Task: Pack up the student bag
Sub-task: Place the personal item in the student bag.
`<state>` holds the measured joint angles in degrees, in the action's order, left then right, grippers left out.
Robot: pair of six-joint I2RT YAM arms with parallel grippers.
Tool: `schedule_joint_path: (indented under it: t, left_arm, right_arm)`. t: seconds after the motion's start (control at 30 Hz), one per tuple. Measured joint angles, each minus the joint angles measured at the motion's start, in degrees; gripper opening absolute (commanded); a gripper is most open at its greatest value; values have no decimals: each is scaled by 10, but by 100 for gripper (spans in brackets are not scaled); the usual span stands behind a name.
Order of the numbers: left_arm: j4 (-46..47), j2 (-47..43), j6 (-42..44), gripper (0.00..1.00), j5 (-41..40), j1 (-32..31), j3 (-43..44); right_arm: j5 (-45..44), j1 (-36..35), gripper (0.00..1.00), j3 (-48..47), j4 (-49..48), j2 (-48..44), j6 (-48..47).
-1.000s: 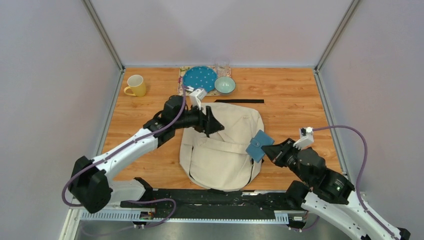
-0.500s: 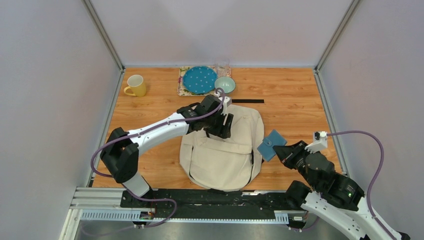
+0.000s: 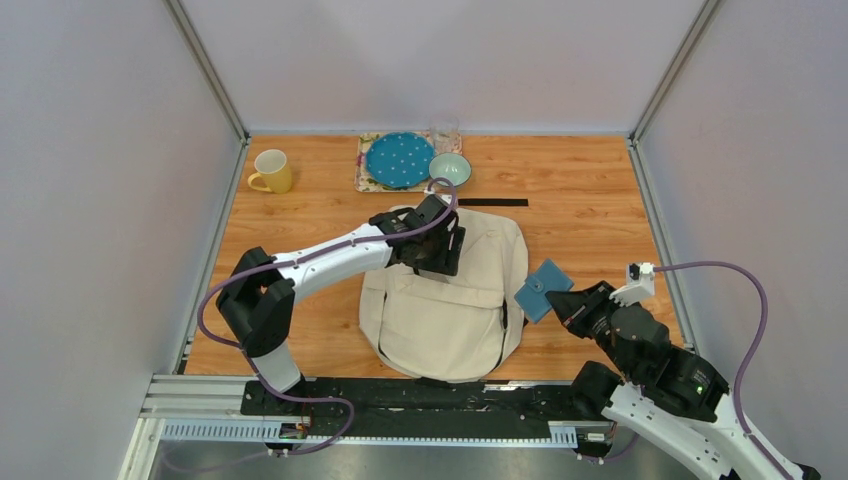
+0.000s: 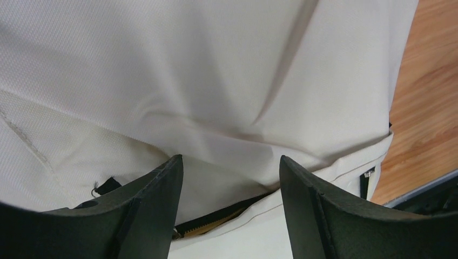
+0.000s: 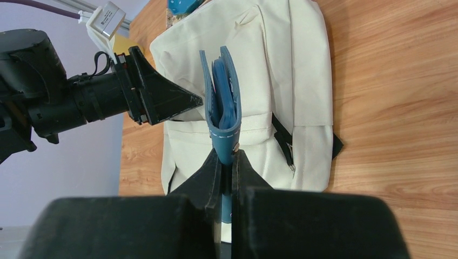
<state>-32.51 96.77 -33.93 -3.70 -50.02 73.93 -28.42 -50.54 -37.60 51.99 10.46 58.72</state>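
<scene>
The left gripper hangs close over the bag, jaws spread wide with nothing between them. Cream cloth fills the gap under the jaws, and a dark zipper line runs just beneath the tips. That stance looks chosen to catch the zipper edge or flap and open the bag.

The right gripper has its jaws pressed onto the lower edge of a blue wallet, which stands edge-on beyond the tips, clear of the table. The bag lies flat ahead of these jaws. Gripping one edge, thin side forward, probably suits slipping the wallet through a narrow opening. It is held beside the bag, likely because no opening is ready.
</scene>
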Motion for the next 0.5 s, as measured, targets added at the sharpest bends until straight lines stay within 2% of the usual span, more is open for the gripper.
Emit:
schedule_joint_path:
  t: [0.2,0.27,0.5]
  left_arm:
    - [1,27,-32,73,-14,0,19]
    - [1,28,-36,69,-16,0,20]
    - [6,31,-39,42,-34,1,14]
  right_arm:
    - [0,0,0,0,-2,0,0]
    - [0,0,0,0,-3,0,0]
    - [0,0,0,0,-3,0,0]
